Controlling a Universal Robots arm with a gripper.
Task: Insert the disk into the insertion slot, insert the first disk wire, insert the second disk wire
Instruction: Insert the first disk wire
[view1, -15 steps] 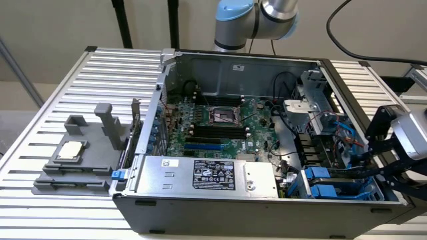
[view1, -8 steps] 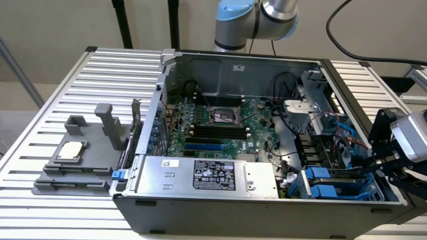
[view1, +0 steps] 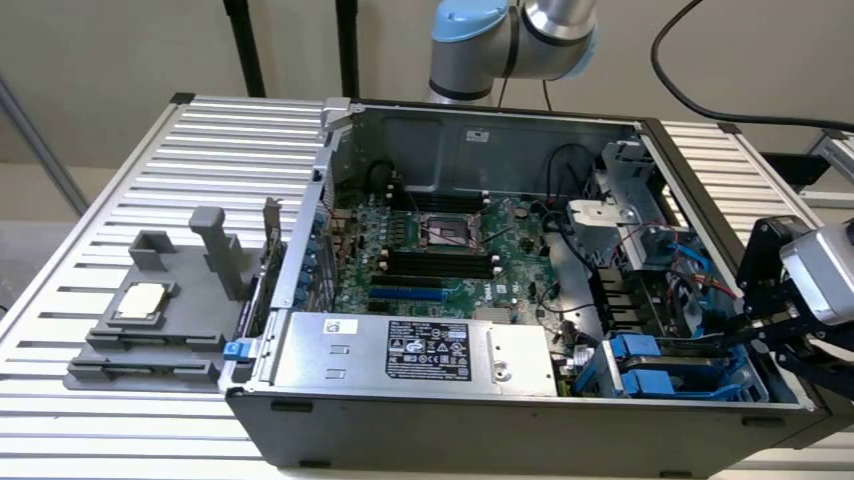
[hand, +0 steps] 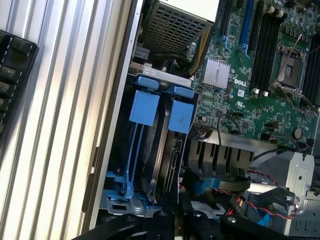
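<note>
The gripper (view1: 742, 322) reaches over the side wall of an open computer case (view1: 534, 425) at the exterior view's right, its black fingers drawn together; what, if anything, is pinched between them cannot be made out. In the wrist view the gripper (hand: 167, 223) hangs just above the grey metal drive cage, near a flat blue cable (hand: 215, 182) and thin red-and-black wires (hand: 257, 200).

The disk (hand: 144, 107), seen edge-on in its bright blue frame, stands seated in the insertion slot (hand: 131, 150), with its blue tab at the cage's mouth. A second blue tab (hand: 180, 117) stands just beside it in the neighbouring bay. From the exterior view the same pair of blue tabs (view1: 641, 365) shows in the case's near corner, on the exterior view's right.

Elsewhere the case holds a green motherboard (view1: 441, 250) with black slots and an empty processor socket, and a grey labelled power-supply box (view1: 414, 350) along the near wall. The case rests on a ribbed aluminium table (view1: 227, 140). On the exterior view's left a grey fixture (view1: 160, 340) carries a square silver chip (view1: 142, 300). The robot arm (view1: 514, 35) rises behind the case.
</note>
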